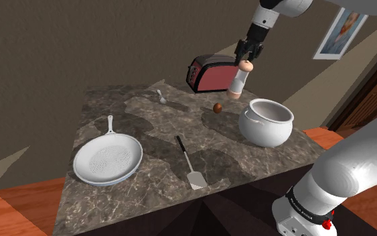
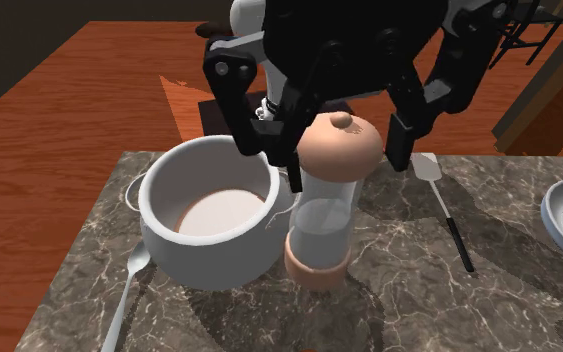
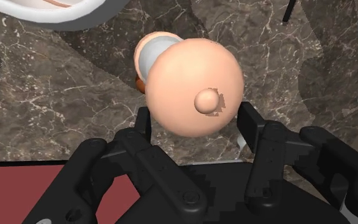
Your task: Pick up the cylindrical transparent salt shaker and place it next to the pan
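Clamping the salt shaker (image 1: 238, 80) by its rounded peach cap, the claw (image 1: 248, 60) holds it tilted just underneath, white pot (image 1: 264, 131) near below, pan (image 1: 108, 159) well apart

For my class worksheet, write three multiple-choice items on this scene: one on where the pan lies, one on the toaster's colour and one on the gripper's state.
1. In the shoulder view, the pan lies:
A. near the left end of the table
B. behind the pot
C. on the floor

2. The toaster is:
A. blue
B. red
C. green

3. The gripper is:
A. open over the spatula
B. resting on the table
C. shut on the salt shaker

Key:
1 A, it sits by the table's left edge.
2 B, its body shows red.
3 C, the jaws clasp the shaker's peach cap from both sides.
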